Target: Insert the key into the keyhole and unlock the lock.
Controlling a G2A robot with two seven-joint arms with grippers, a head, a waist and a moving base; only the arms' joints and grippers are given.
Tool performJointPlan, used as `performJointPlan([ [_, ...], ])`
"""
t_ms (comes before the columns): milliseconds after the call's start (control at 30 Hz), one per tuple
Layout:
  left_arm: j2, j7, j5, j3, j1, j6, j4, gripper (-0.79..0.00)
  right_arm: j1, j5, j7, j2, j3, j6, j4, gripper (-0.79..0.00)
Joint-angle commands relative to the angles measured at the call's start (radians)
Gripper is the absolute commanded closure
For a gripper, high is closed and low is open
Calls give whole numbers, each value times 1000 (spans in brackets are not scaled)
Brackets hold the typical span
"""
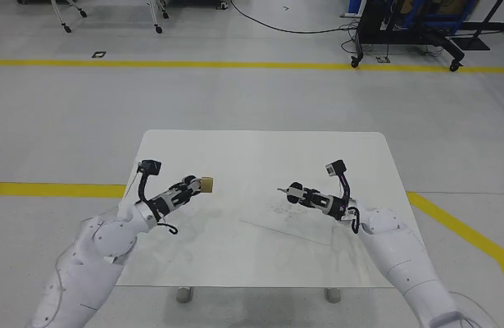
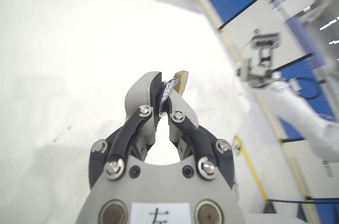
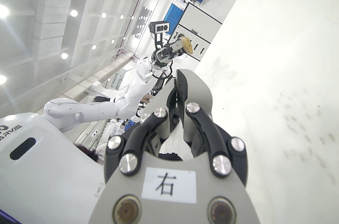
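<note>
While lock [image 1: 206,184], key [image 1: 282,190] held apart (midair), table [image 1: 260,156] below

Bright ceiling lights [image 3: 74,13]; table [image 2: 79,36] glare-washed, perhaps overexposed; wrist views bend at edges.

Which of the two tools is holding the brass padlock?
The left tool, shut on the silver shackle of the padlock above the table. The right tool grips only a thin key, its tip pointing toward the padlock.

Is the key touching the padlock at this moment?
Apart. The top view shows the padlock in the left gripper and the key in the right gripper, with bare table between them.
</note>
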Motion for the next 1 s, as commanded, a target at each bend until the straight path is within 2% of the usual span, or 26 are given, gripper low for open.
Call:
performJointPlan([
  [0,-25,-67,-188,75,-78,-96,101,0,0,0,0,0,0,0,0,0],
  [167,-102,-218,-448,254,-254,-137,291,0,0,0,0,0,0,0,0,0],
  [267,-140,-274,-464,329,-344,-138,389,0,0,0,0,0,0,0,0,0],
  [433,-144,-279,-461,336,-351,-145,396,0,0,0,0,0,0,0,0,0],
  [500,-144,-275,-465,336,-347,-141,396,0,-5,-68,-20,-1,-18,27,-16,0],
  [567,-146,-289,-530,330,-323,-119,389,0,-14,-18,-61,-14,-48,52,-48,0],
  [667,-149,-371,-617,324,-311,-108,394,0,9,54,-135,-35,-79,62,-41,0],
  [767,-155,-430,-628,334,-314,-98,399,0,50,144,-159,-57,-107,52,-11,0],
  [967,-171,-485,-603,369,-322,-84,392,0,148,174,-193,-103,-185,41,67,0],
])
